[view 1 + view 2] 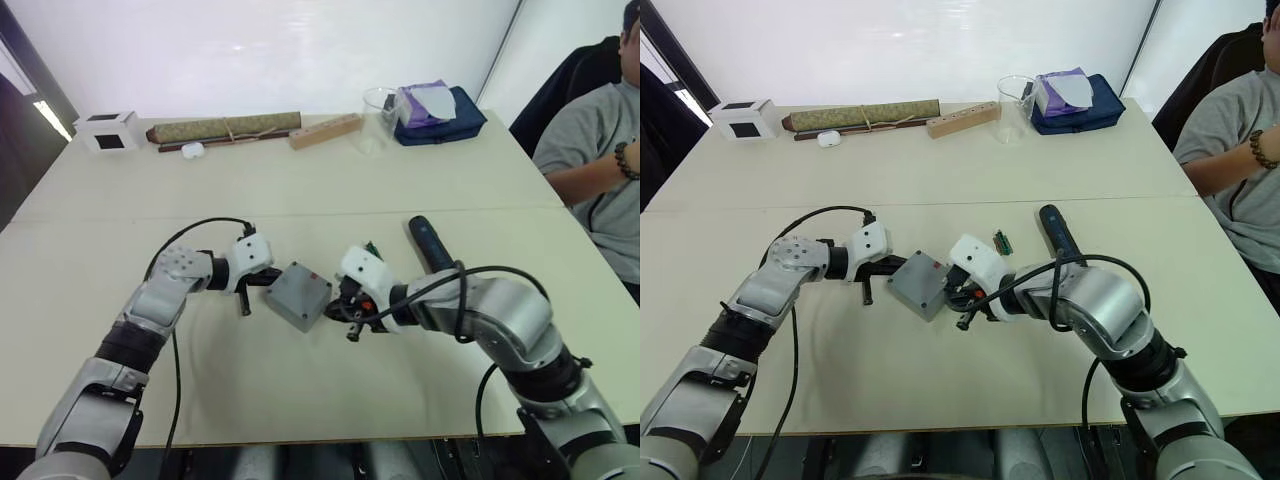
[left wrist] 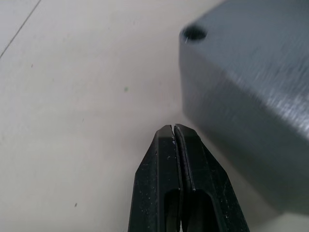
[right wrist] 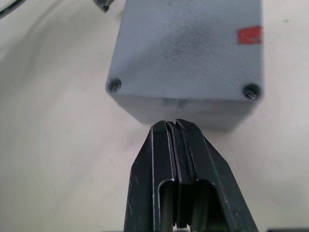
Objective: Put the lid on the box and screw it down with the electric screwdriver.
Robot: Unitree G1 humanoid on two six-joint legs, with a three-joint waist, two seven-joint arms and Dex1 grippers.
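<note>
With the lid [image 3: 193,43] seated on the box [image 1: 298,296] mid-counter [image 1: 300,190] and both the left hand [image 1: 245,300] and right hand [image 1: 345,318] closed empty against its opposite sides, uneven pushing risks skewing it while the electric screwdriver [image 1: 430,243] lies unreached beyond the right arm.

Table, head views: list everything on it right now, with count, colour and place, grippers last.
Box with lid on: 1, grey, red mark, between the grippers.
Electric screwdriver: 1, dark, lying by the right arm.
Small green part: 1, just left of the screwdriver.
White cube: 1, far left.
Rolled olive bundle: 1, far edge.
Wooden block: 1, tan, beside the bundle.
Clear cup: 1, far edge.
Blue pouch: 1, far right.
Person: 1, grey shirt, right.
Left gripper: shut, at the box.
Right gripper: shut, at the box.
</note>
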